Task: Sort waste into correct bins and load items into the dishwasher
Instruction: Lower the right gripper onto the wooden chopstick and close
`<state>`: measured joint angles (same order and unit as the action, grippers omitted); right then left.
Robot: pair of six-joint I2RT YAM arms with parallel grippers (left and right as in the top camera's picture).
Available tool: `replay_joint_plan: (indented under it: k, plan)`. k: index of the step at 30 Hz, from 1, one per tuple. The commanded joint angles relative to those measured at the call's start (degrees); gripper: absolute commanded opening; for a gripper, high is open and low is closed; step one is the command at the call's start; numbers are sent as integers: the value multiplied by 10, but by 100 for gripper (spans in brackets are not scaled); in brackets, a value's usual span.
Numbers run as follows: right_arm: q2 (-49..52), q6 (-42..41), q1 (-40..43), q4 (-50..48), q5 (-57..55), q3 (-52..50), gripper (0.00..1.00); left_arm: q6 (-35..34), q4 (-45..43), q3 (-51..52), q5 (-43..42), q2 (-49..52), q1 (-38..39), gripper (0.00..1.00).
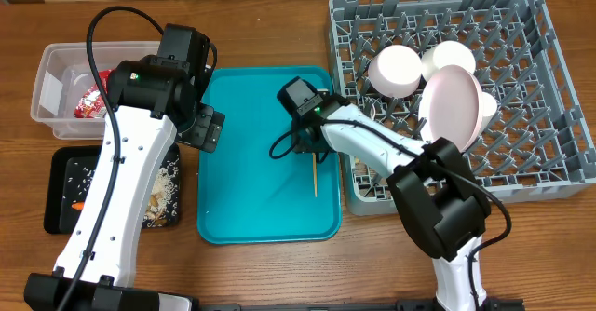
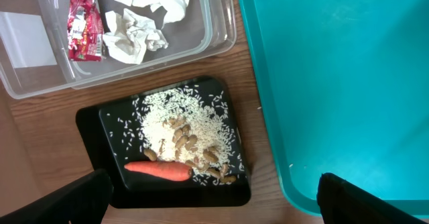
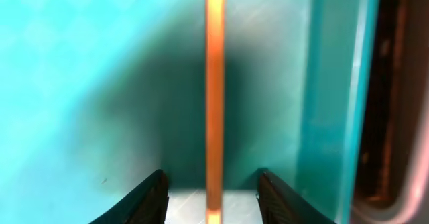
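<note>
A thin wooden stick (image 3: 214, 83) lies on the teal serving tray (image 3: 80, 63), running between the fingers (image 3: 144, 200) of my right gripper (image 3: 213, 197), which is open with a gap on both sides. From overhead, the right gripper (image 1: 312, 148) is low over the stick (image 1: 315, 176). My left gripper (image 2: 214, 200) is wide open and empty above the black tray (image 2: 90, 123), which holds a carrot (image 2: 159, 171), rice and nuts (image 2: 177, 120). The clear tub (image 2: 214, 23) holds a red wrapper (image 2: 84, 23) and napkins (image 2: 141, 23). The grey rack (image 1: 559, 162) carries a plate (image 1: 453, 101) and three bowls (image 1: 398, 69).
The teal tray (image 1: 251, 209) sits mid-table between the black tray (image 1: 60, 190) on its left and the rack on its right. The clear tub (image 1: 56, 83) is at the far left. The right arm stretches from the front edge across the rack's near-left corner.
</note>
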<state>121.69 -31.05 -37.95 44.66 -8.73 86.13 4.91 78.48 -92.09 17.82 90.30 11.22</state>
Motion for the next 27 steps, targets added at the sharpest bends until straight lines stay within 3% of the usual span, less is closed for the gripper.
replay_joint_plan:
  k: [1,27]
  plan:
    - [12,12,-14,1,-2,-1,47,9,1,-10,5,-6,0,100]
    - [12,6,-32,15,14,5,46,9,1,-10,5,-6,0,100]
